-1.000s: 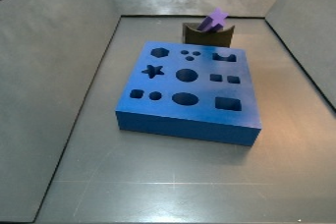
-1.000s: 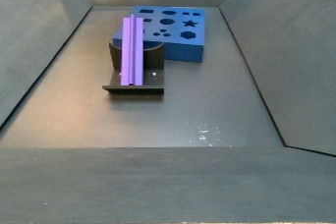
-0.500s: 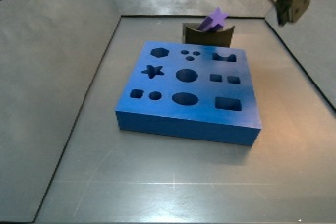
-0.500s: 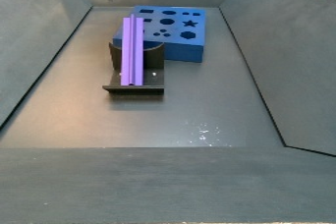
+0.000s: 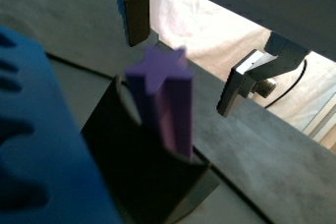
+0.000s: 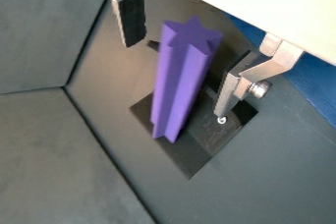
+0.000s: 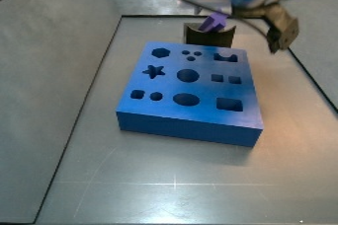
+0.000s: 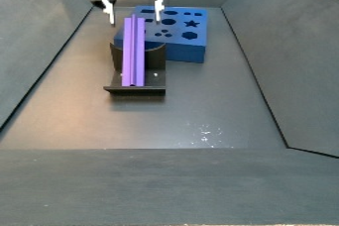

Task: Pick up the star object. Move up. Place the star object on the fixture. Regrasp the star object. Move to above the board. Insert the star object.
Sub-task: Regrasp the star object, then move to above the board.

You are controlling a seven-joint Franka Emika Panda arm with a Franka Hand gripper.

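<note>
Hand (image 8: 133, 12) low over the far end, fingers (image 6: 132, 17) spread wide, empty.

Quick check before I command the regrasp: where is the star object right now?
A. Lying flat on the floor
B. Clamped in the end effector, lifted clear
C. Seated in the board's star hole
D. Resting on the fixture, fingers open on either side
D: in a wrist view the star object rests on the fixture, with the open end effector straddling it, fingers apart from its sides.

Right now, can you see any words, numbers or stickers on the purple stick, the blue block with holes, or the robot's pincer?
None: no words, numbers or signs can be read in any view.
Long purple ridged star peg: plain.
Thick blue square board with cut-out holes: shapes only, no labels.
Dark fixture holding the peg: no marking.
Open pincer around the peg's top end: bare silver fingers, no brand visible.
</note>
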